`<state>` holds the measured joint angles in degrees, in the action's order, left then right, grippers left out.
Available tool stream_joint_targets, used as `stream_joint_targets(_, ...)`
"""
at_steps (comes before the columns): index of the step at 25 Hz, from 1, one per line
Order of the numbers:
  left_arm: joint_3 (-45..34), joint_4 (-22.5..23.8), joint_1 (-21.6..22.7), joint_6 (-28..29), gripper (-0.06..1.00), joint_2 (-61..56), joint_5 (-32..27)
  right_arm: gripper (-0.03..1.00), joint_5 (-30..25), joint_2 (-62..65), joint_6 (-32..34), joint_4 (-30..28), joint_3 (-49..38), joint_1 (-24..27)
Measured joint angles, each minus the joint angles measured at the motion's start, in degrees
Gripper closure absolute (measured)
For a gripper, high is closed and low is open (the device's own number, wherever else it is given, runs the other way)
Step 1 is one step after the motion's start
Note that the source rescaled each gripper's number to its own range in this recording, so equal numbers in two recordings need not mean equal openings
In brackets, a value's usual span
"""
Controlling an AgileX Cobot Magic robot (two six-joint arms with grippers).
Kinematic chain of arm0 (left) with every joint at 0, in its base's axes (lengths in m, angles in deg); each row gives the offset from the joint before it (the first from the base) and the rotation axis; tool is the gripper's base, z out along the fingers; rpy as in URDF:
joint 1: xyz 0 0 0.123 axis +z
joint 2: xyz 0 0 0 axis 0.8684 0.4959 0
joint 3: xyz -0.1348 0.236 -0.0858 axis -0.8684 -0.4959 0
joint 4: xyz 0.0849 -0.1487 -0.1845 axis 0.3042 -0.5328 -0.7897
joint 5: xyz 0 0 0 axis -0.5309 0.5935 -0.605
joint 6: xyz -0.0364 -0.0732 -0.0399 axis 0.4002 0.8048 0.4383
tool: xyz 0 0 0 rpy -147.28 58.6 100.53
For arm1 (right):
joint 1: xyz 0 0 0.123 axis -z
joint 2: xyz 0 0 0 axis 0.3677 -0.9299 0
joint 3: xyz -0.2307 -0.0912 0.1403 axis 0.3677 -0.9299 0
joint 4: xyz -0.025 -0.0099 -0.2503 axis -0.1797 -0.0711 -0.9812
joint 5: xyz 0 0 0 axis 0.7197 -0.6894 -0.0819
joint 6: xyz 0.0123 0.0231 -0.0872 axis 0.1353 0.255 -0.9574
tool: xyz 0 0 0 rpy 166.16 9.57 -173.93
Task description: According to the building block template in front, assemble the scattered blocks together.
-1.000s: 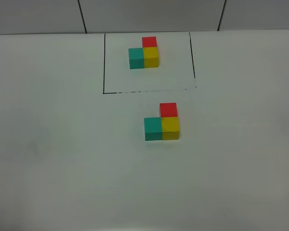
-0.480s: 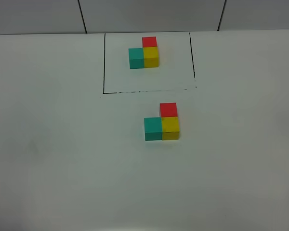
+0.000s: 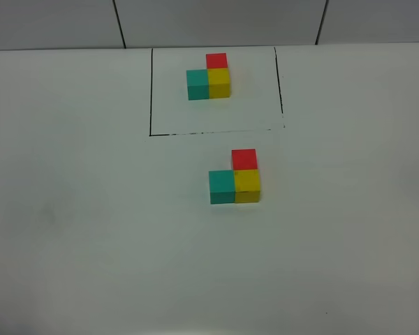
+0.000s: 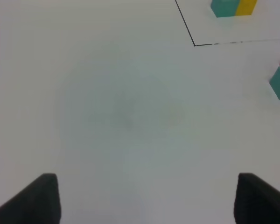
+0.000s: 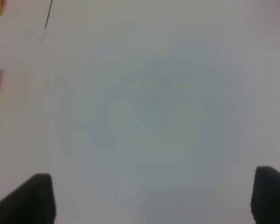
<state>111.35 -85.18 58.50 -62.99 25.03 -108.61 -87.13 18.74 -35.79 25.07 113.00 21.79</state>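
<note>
Left wrist view shows the left gripper [image 4: 147, 198] spread wide, its two dark fingertips [image 4: 37, 198] standing well apart at the corners of the picture with only bare white table [image 4: 121, 116] between them; it grasps nothing and touches nothing. The right gripper [image 5: 154, 198] reads the same in its own wrist view: released, fingers far apart, empty, hovering over plain table. Neither arm appears in the exterior high view, so both sit back from the work.

Taking the building block template [image 3: 209, 78] as the landmark, framed by its thin black rectangle [image 3: 151, 91] at the far side of the table, the scattered blocks [image 3: 235, 178] lie just outside the frame's near edge, a little to the right of the template. They are no longer scattered: the teal cube [image 3: 222, 186] and yellow cube [image 3: 247, 185] sit touching in a row, and the red cube [image 3: 244, 159] adjoins the yellow one on its far side. That matches the template's L, colour for colour and in the same orientation.

My judgement is that the assembly is finished, with nothing obvious left to place.
</note>
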Motion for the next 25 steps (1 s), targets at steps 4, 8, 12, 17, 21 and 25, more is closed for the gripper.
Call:
stream_joint_targets(4, 0.0, 0.0, 0.0, 0.0, 0.14, 0.0, 0.0, 0.25, 0.0, 0.0, -0.5, 0.0, 0.0, 0.0)
stream_joint_targets(8, 0.0, 0.0, 0.0, 0.0, 0.14, 0.0, 0.0, 0.25, 0.0, 0.0, -0.5, 0.0, 0.0, 0.0)
stream_joint_targets(12, 0.0, 0.0, 0.0, 0.0, 0.14, 0.0, 0.0, 0.25, 0.0, 0.0, -0.5, 0.0, 0.0, 0.0)
stream_joint_targets(17, 0.0, 0.0, 0.0, 0.0, 0.14, 0.0, 0.0, 0.25, 0.0, 0.0, -0.5, 0.0, 0.0, 0.0)
stream_joint_targets(21, 0.0, 0.0, 0.0, 0.0, 0.14, 0.0, 0.0, 0.25, 0.0, 0.0, -0.5, 0.0, 0.0, 0.0)
stream_joint_targets(25, 0.0, 0.0, 0.0, 0.0, 0.14, 0.0, 0.0, 0.25, 0.0, 0.0, -0.5, 0.0, 0.0, 0.0)
